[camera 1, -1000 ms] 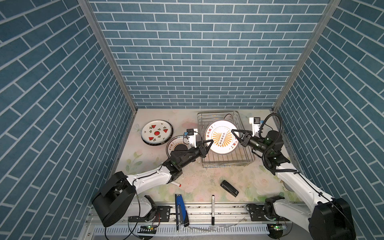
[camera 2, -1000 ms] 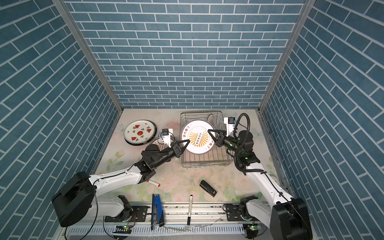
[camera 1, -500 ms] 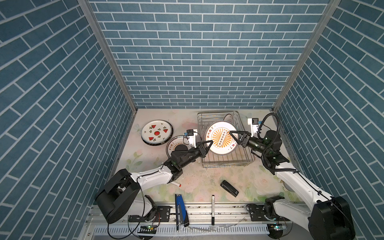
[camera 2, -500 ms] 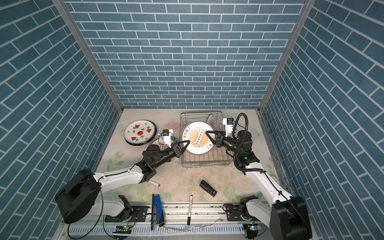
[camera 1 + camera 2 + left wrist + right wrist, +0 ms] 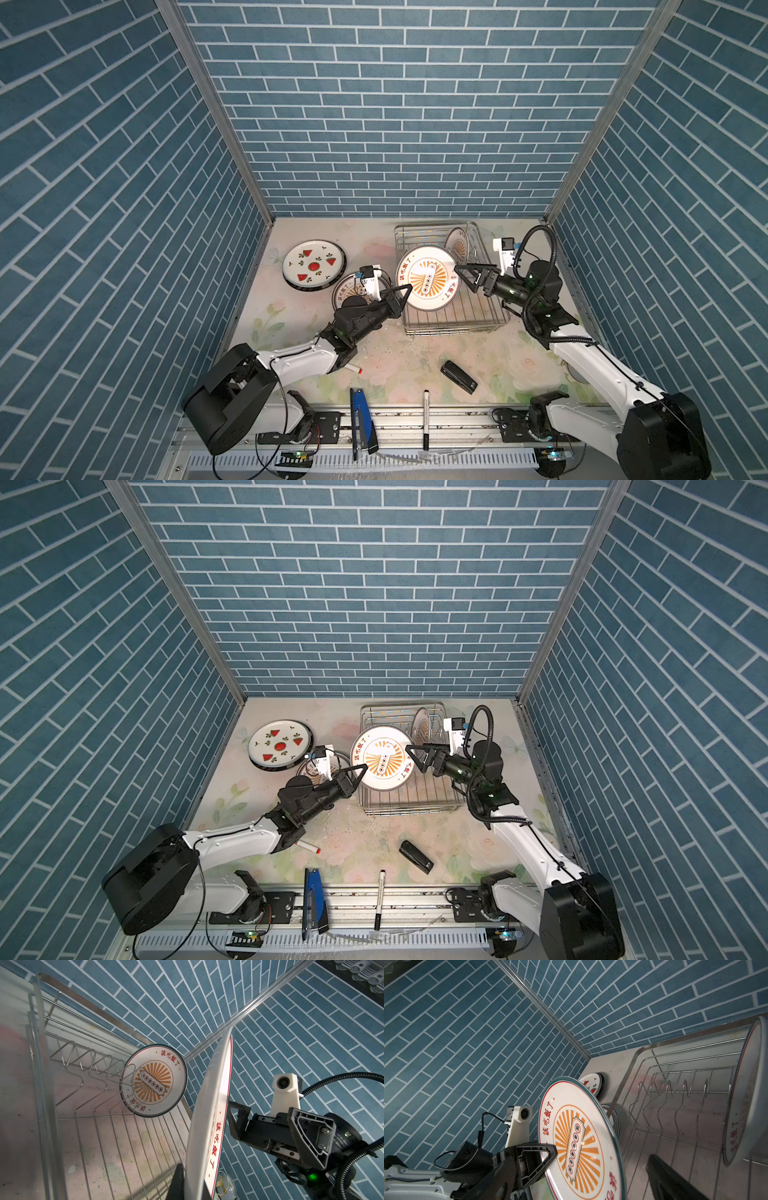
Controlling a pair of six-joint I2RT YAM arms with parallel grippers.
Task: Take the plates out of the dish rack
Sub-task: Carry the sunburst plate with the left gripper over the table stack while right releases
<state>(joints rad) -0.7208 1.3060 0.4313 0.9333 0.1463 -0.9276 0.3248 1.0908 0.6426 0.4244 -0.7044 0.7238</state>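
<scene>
Left gripper (image 5: 406, 290) clamps a sunburst plate (image 5: 428, 277) over the dish rack (image 5: 457, 321).
Red characters 該吃飯了 run along its rim; the right gripper (image 5: 464, 279) waits just beside it, jaws spread.

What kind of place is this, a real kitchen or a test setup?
Probably a robot test booth, not a kitchen: brick-print walls box in a table, and two arms sit on a rail, beside a rack and plates.

A: The sunburst plate (image 5: 428, 277)?
B: White, with orange rays, red characters and a dark green rim.
A: The watermelon plate (image 5: 314, 264)?
B: White, red slices, dark rim.
A: And the dish rack (image 5: 457, 320), desk (image 5: 395, 357), walls (image 5: 395, 124)?
B: Silver wire; pale floral; blue brick with white lines.
</scene>
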